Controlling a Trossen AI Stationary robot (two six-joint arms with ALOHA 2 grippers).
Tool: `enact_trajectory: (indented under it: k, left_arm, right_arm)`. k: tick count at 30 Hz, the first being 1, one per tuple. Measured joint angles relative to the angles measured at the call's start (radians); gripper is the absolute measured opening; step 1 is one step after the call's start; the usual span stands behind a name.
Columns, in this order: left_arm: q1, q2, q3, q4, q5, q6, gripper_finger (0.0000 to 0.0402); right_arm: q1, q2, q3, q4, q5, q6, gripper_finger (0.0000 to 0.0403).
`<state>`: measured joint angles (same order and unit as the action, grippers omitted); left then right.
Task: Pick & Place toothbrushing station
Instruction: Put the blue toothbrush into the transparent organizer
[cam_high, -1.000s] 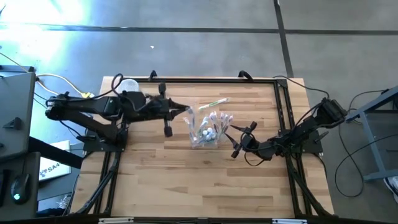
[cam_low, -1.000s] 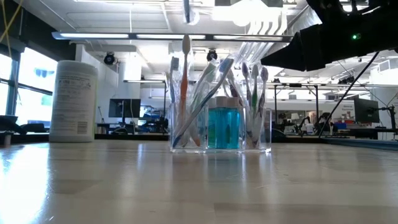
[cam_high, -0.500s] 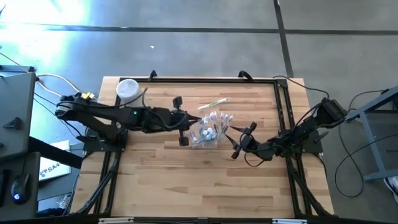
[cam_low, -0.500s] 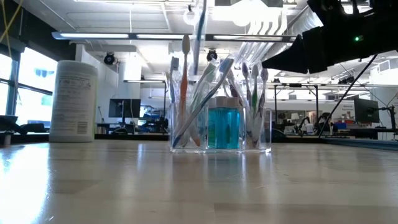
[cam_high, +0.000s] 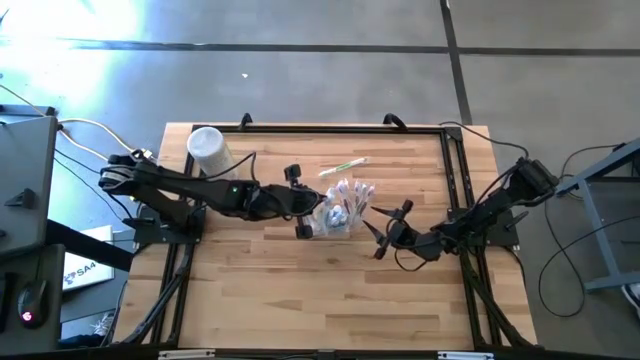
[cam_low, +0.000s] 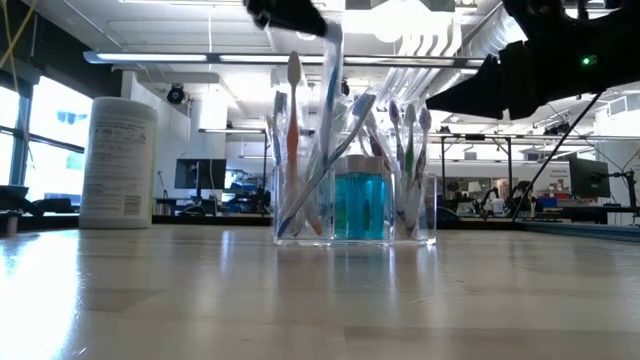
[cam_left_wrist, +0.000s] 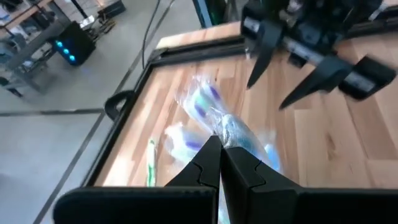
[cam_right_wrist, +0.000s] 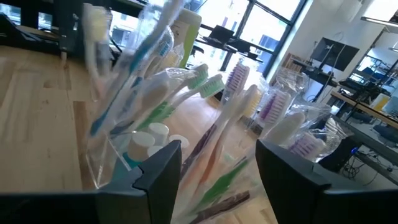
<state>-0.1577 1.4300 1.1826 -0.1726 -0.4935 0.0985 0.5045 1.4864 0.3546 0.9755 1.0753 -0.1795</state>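
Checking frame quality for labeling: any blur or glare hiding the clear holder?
High view: glare on the floor upper left, holder a pale smear. Low view: bright ceiling lights behind, holder sharp. Left wrist view: holder blurred. Right wrist view: near brushes soft.

I'm working in a lab or workshop hall: bare concrete floor (cam_high: 330, 70) around my wooden worktop (cam_high: 300, 280), strip lights (cam_low: 200, 57) overhead, benches with monitors (cam_low: 200, 173) behind, and large windows (cam_low: 45, 150) at one side.
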Motion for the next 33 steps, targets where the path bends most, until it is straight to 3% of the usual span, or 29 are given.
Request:
enact_trajectory:
  k: [7, 15, 22, 33]
  left_arm:
    - [0.0, -0.025, -0.099, 0.062, -0.143, -0.017, 0.0]
    - [0.0, -0.092, -0.099, 0.082, -0.144, 0.01, 0.0]
    - [0.0, -0.071, -0.099, 0.02, -0.327, 0.028, 0.0]
    - [0.0, -0.071, -0.078, 0.074, -0.355, 0.111, 0.0]
  right_arm:
    - [0.026, 0.0, 0.0, -0.001, 0.044, 0.0, 0.02]
    - [0.016, 0.0, 0.0, 0.007, 0.049, 0.0, 0.02]
    - [0.011, 0.0, 0.0, 0.008, 0.045, 0.0, 0.02]
    - [0.011, 0.0, 0.0, 0.008, 0.045, 0.0, 0.02]
